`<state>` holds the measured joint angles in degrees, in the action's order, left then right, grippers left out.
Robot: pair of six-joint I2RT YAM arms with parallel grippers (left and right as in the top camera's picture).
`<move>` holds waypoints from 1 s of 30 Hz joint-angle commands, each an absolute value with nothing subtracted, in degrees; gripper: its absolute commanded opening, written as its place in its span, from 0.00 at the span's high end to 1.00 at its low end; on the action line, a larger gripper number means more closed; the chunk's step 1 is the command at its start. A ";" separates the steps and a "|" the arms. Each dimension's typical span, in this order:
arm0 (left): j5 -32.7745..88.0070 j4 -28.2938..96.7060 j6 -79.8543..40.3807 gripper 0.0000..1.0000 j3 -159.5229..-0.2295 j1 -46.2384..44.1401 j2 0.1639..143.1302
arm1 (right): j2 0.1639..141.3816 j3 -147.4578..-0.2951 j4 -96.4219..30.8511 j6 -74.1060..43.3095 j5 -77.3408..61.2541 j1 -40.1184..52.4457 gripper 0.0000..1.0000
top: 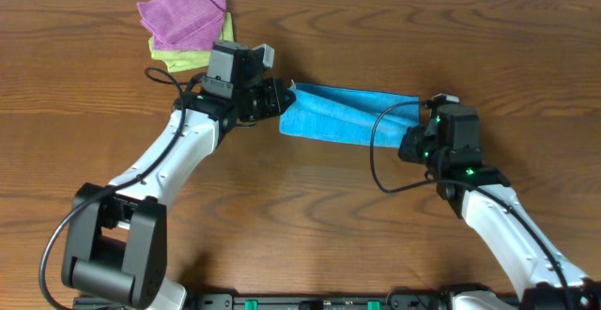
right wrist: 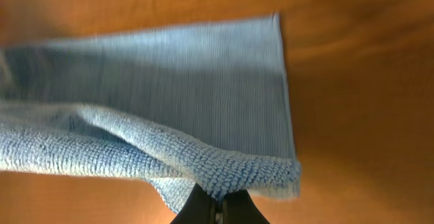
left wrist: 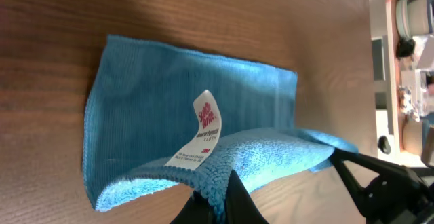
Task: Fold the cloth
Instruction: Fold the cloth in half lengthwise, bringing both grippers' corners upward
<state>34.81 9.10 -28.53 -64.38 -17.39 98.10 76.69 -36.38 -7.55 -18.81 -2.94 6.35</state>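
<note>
1. Well, nearest the robot, at the 6 o'clock edge of the wooden table [top: 310, 225], the two arms reach away toward 12 o'clock. The left one starts near 7 o'clock and the right one near 5 o'clock.
2. The right gripper [right wrist: 215, 209] comes first, at about 3 o'clock from the table's middle. Its jaws are closed on the cloth [top: 338, 117], pinching a thick, fuzzy corner at the cloth's 3 o'clock end.
3. In the right wrist view the pinched corner is raised off the lower layer. That layer lies flat on the wood beyond it, toward 12 o'clock.
4. The cloth lies just past the table's middle as a long sky-blue band stretched between the two grippers. It runs from 9 o'clock to 3 o'clock, with its right end dipping slightly toward 4 o'clock.
5. The left gripper [top: 274, 97] sits at the cloth's 9 o'clock end, a little farther out than the right one. Its jaws are clamped on the raised upper edge there, close by the white tag [left wrist: 202, 129].
6. In the left wrist view the tag stands at that lifted edge, print facing the camera, in front of the flat layer.
7. Farthest out, near 10 o'clock, a purple cloth [top: 183, 14] lies stacked on a light green cloth [top: 183, 59], apart from the blue one.
</note>
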 commanded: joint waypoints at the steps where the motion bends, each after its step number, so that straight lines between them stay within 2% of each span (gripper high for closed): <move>1: 29.43 7.97 -29.91 0.94 -64.82 -17.72 98.89 | 78.48 -37.50 -5.78 -18.33 -1.48 4.58 0.99; 11: 29.56 -0.71 -32.56 0.94 -64.84 -17.65 105.78 | 85.97 -40.62 -0.69 -17.47 -1.50 3.60 0.99; 21: 27.86 -4.84 -33.87 0.95 -64.84 -17.67 109.60 | 98.41 -50.11 0.40 -15.57 -1.45 3.60 0.99; 30: 27.46 -7.62 -34.35 0.94 -64.84 -17.67 114.10 | 100.12 -51.37 -1.37 -15.53 0.71 3.62 0.99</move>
<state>28.42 -7.57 -33.87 -64.38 -17.91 112.33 99.50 -50.43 -0.86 -16.40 -2.07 4.19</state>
